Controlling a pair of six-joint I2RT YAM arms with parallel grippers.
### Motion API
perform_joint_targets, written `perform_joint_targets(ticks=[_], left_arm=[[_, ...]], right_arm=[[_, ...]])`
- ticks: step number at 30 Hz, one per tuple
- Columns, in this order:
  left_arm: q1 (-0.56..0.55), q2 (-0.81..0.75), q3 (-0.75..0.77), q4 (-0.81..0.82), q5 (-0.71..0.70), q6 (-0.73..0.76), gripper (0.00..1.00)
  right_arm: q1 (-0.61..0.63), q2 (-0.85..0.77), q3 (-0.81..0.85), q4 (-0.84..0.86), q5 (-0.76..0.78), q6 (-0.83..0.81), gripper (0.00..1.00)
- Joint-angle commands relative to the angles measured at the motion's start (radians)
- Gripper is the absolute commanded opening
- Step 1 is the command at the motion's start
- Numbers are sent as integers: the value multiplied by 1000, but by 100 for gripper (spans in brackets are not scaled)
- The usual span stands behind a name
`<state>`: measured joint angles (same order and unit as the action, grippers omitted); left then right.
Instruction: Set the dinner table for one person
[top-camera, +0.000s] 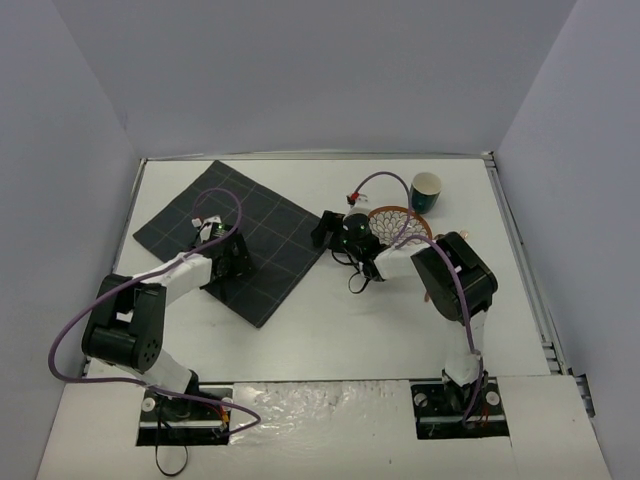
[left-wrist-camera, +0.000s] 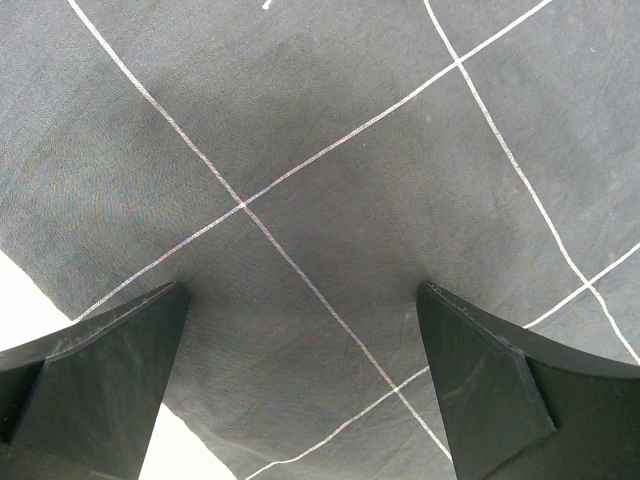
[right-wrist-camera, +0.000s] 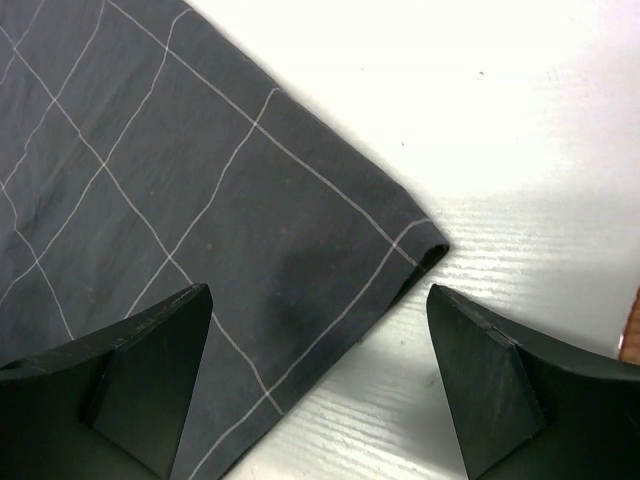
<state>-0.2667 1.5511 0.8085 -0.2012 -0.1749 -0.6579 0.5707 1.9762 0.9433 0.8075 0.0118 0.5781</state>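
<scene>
I am holding my left claw (left-wrist-camera: 302, 290) wide apart, with nothing in it. It is hanging over the mat (left-wrist-camera: 320, 150), and the mat is lying flat on the table (top-camera: 330, 330). A little bit of white table is showing past the mat's edge, by one finger of this claw. I am holding my right claw (right-wrist-camera: 320, 291) apart too, and it is empty. It is hanging over a corner of the mat, right where the mat ends and the bare table begins. The table is lying under both claws and spreading out all around them. A cup (top-camera: 426, 192) is standing on the table at the far right. A plate (top-camera: 400, 222) is lying just beside it, partly hidden by my right arm.
</scene>
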Motion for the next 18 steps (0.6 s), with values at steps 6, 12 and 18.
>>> perform_joint_targets(ticks=[6,12,18], left_arm=[[18,-41,-37,-108,37,-40,97],[23,-135,9,-211,32,-8,97],[49,-187,132,-206,68,83,97]], right_arm=[[34,-169,0,-76,48,-36,85],[32,-325,27,-220,18,-108,88],[4,-499,14,-337,-54,-173,92]])
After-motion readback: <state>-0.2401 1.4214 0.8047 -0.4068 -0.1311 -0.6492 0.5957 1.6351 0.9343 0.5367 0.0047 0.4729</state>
